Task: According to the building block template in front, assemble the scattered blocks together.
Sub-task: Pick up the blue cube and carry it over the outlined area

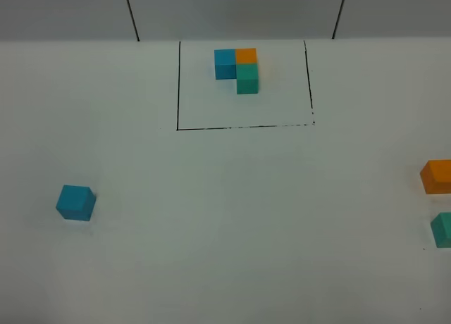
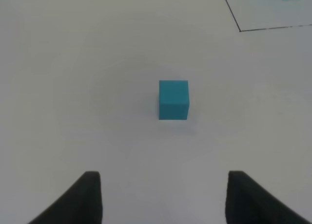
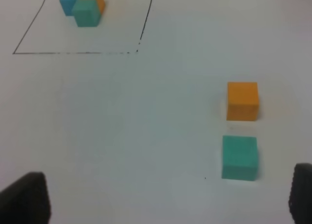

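Observation:
The building block template is a sky-blue, orange and teal-green L inside a hand-drawn black rectangle at the back centre; it also shows in the right wrist view. The scattered sky-blue cube lies at the left, alone. The scattered orange cube and teal-green cube lie at the right edge, cut by the frame. My left gripper is only part open and empty, and the sky-blue cube is ahead of it. My right gripper is open and empty, and the orange cube and teal-green cube lie ahead of it towards one finger. Neither gripper shows in the exterior view.
The white table carries only the cubes and the drawn frame. A grey wall with two dark vertical lines runs along the back edge.

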Robot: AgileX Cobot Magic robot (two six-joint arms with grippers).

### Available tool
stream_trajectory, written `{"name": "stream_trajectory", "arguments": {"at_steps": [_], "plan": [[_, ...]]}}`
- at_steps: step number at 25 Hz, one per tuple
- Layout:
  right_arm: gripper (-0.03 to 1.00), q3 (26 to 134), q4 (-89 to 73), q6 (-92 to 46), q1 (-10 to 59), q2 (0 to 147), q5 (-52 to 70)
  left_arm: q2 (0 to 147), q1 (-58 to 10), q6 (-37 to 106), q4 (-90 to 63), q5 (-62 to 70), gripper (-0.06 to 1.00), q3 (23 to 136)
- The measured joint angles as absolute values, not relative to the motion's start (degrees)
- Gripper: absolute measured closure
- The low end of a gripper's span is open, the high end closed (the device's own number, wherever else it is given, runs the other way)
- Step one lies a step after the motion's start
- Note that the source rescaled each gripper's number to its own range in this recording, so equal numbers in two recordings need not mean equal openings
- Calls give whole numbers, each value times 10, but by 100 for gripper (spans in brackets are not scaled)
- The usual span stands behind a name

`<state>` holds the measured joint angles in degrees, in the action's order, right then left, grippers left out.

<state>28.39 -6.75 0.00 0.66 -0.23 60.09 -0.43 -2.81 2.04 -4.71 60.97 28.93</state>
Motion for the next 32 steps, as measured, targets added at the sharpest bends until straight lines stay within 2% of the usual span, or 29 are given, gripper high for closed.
{"name": "stream_trajectory", "arguments": {"at_steps": [10, 12, 14, 19, 21, 26, 32], "plan": [[-3, 284, -67, 5, 7, -2, 601, -4, -28, 20, -47, 610, 72, 289], [-3, 284, -67, 5, 7, -2, 601, -4, -28, 20, -47, 610, 67, 289], [-3, 284, -67, 5, 7, -2, 601, -1, -28, 20, -47, 609, 55, 289], [-2, 284, -67, 5, 7, -2, 601, 72, -28, 18, -48, 572, 4, 318], [-1, 284, -67, 5, 7, -2, 601, 141, -28, 11, -48, 561, -4, 333], [-1, 284, -67, 5, 7, -2, 601, 373, -28, 7, -48, 519, -6, 381], [-1, 284, -67, 7, 7, -2, 601, 701, -36, 6, -59, 517, -5, 492]]}}
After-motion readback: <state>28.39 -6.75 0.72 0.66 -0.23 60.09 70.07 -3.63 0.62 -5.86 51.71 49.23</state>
